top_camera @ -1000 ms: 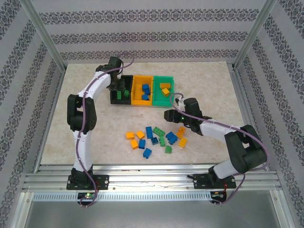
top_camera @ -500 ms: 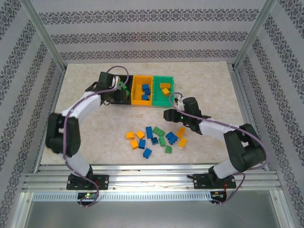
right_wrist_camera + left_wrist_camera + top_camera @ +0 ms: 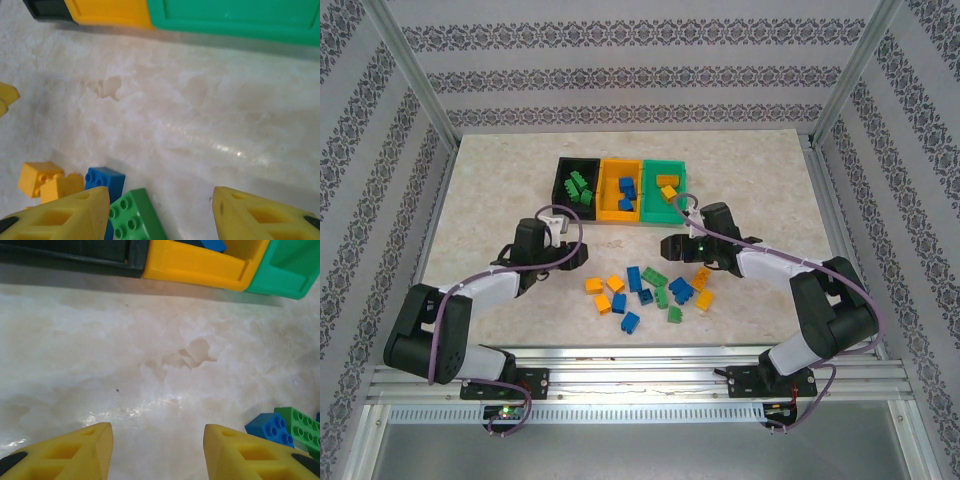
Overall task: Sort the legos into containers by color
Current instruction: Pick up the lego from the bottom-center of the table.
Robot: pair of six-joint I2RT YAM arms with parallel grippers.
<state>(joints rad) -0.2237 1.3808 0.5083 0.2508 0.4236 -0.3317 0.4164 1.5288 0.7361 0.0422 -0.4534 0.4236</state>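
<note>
Several loose legos (image 3: pixel 645 290) in blue, green and orange lie in a pile on the table's near middle. The containers stand in a row behind: black (image 3: pixel 563 180) with green bricks, orange-yellow (image 3: pixel 605 188) with blue ones, green (image 3: pixel 680 192) with orange ones. My left gripper (image 3: pixel 576 256) is low over the table left of the pile, open and empty (image 3: pixel 157 440); a blue brick (image 3: pixel 270 427) and a green brick (image 3: pixel 302 424) lie to its right. My right gripper (image 3: pixel 670 245) hovers open (image 3: pixel 160 200) over the pile's far edge, above a green brick (image 3: pixel 135 215) and a blue one (image 3: pixel 105 179).
The marble tabletop (image 3: pixel 490 180) is bounded by metal frame posts at its corners and a rail along the near edge. The two grippers face each other across bare table just in front of the bins. Two orange bricks (image 3: pixel 47 182) lie left of the right gripper.
My left arm has swung from above the black bin down to the table beside the pile, its jaws now open and empty. The right gripper has shifted slightly.
</note>
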